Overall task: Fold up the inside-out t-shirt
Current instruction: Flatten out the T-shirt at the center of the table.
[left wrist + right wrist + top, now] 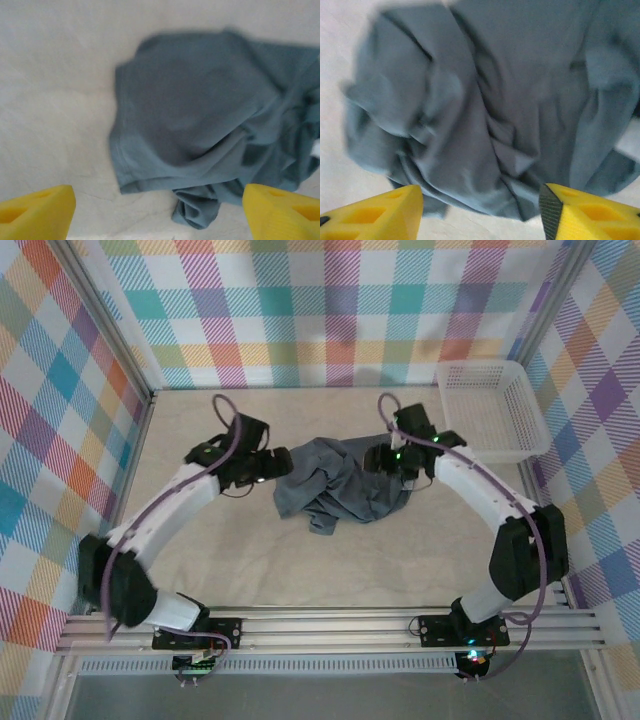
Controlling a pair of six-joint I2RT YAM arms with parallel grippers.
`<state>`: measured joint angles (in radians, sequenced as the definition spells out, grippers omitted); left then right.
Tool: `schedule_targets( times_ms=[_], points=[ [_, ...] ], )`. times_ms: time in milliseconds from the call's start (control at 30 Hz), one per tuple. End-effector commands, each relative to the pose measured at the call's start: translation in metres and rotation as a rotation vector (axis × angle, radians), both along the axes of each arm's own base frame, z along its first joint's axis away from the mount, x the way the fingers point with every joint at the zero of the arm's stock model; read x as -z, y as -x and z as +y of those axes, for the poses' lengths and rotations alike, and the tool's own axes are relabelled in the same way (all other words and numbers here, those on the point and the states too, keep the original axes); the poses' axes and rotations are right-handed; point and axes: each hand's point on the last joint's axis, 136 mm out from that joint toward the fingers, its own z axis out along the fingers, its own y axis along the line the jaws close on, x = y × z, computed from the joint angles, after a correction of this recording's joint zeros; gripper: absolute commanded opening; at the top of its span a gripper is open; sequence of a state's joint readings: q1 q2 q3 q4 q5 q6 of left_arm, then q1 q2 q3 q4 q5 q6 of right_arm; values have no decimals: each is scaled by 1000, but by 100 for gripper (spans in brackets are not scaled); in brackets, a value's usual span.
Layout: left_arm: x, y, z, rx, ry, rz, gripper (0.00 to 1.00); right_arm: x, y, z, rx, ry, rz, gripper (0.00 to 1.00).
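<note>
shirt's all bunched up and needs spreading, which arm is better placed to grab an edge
Probably left: a flat hem of the t-shirt lies ahead of the open left gripper, while the open right gripper hangs over bunched folds.

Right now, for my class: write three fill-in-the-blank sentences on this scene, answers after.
The t-shirt lies ____ the left gripper and the right gripper.
The basket stands at the table's far ____ corner.
The fingers are coloured ____.
Missing words: between, right, yellow.
</note>
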<state>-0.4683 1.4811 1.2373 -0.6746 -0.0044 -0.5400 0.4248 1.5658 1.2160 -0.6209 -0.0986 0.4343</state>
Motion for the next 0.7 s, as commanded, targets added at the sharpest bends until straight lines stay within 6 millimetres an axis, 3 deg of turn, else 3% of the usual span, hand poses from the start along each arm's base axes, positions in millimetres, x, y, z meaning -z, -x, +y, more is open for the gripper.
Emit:
schedule_targets(
  times_ms=[0,133,200,233,300,367,533,600,667],
  points=[
    [32,9,-36,72,142,131,88,26,20,32,-111,-29,22,69],
    [57,-1,-76,157,259,195,89,52,34,61,-208,-19,52,77],
    [64,-6,-84,171,264,197,75,65,30,62,-187,-10,73,67],
    [65,-9,-84,166,260,193,59,69,27,60,-173,6,72,56],
    [62,-14,-75,139,232,179,0,71,18,52,-145,50,51,28],
    [44,-19,-64,123,246,150,0,63,9,39,-110,70,30,0],
    [-45,-29,-20,30,335,-6,0,25,-10,-23,63,15,-77,0],
    [-80,-25,-8,25,318,-58,0,21,-13,-60,161,27,-93,0],
    [-106,-18,-7,43,326,-77,0,24,-13,-90,228,75,-90,0]
  ],
)
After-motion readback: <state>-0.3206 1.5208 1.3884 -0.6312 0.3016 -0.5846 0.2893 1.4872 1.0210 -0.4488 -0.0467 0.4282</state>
